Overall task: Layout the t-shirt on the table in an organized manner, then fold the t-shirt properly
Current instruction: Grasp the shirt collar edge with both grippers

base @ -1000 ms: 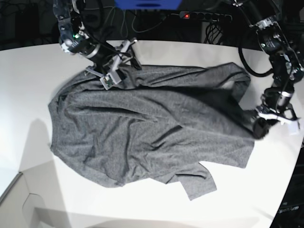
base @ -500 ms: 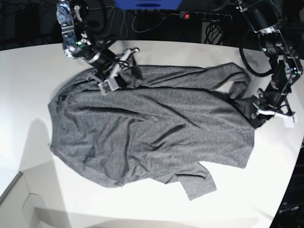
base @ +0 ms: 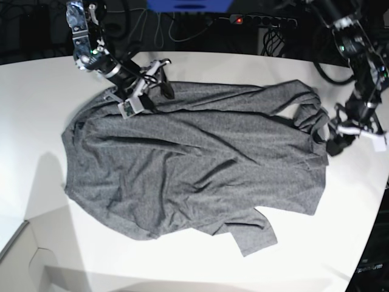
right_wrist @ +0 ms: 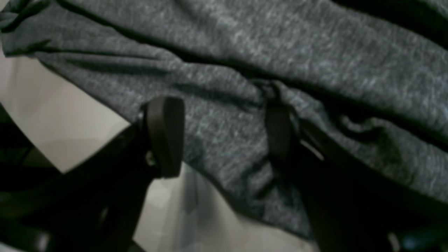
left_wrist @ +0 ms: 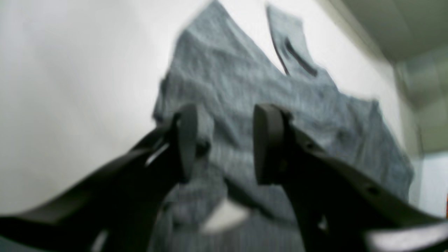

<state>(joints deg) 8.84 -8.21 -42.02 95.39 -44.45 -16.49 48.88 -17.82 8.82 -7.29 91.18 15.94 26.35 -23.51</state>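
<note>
T-shirt [base: 194, 161]: heathered dark grey knit, soft and wrinkled, spread on the smooth white tabletop [base: 36, 109]; long axis from 9 to 3 o'clock in the base view, a bunched fold at 3 o'clock, a loose flap at 5 o'clock. Left claw [left_wrist: 224, 143]: jaws parted above the fabric, apparently holding nothing; wrist view blurred. Right claw [right_wrist: 224, 131]: jaws wide, straddling the shirt's edge at 11 o'clock, not clamped.

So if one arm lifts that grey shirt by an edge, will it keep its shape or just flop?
Probably flop: the t-shirt lies in soft wrinkles and bunches near the left gripper. It likely drags rather than slides cleanly on the table, since the folds look loose. It seems light, a thin knit.
</note>
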